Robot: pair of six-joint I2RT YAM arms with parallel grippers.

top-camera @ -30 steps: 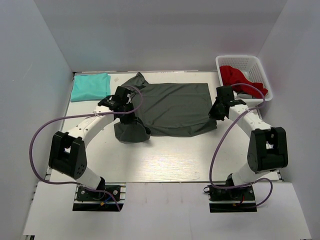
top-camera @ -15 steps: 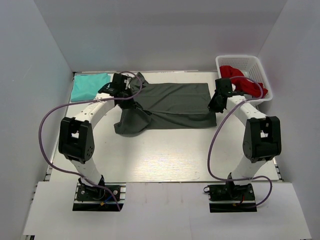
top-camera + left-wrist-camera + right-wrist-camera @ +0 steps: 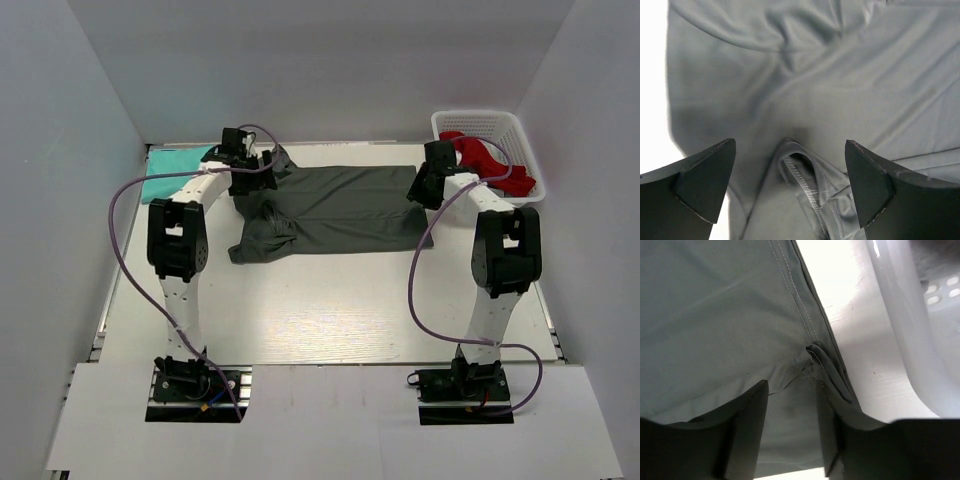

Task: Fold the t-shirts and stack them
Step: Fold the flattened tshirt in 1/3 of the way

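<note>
The dark grey t-shirt (image 3: 340, 205) lies across the back of the table, folded in half lengthwise, with its left end bunched and wrinkled. My left gripper (image 3: 248, 165) hovers over the shirt's far left end. Its jaws (image 3: 790, 170) are wide open, and a stitched hem (image 3: 805, 185) lies loose between them. My right gripper (image 3: 422, 188) is at the middle of the shirt's right edge. Its jaws (image 3: 790, 425) stand apart above the seamed edge (image 3: 812, 357). The teal t-shirt (image 3: 178, 172) rests folded at the back left, beside the left arm.
A white lattice basket (image 3: 470, 118) holding a red garment (image 3: 478, 155) stands at the back right, close to my right gripper; its wall (image 3: 900, 315) fills the right wrist view's right side. Grey walls enclose the table on three sides.
Both arms swept toward the back wall, carrying the grey shirt's near edge over itself into a narrower fold. Both grippers were shut on the cloth and have now opened and let it go.
</note>
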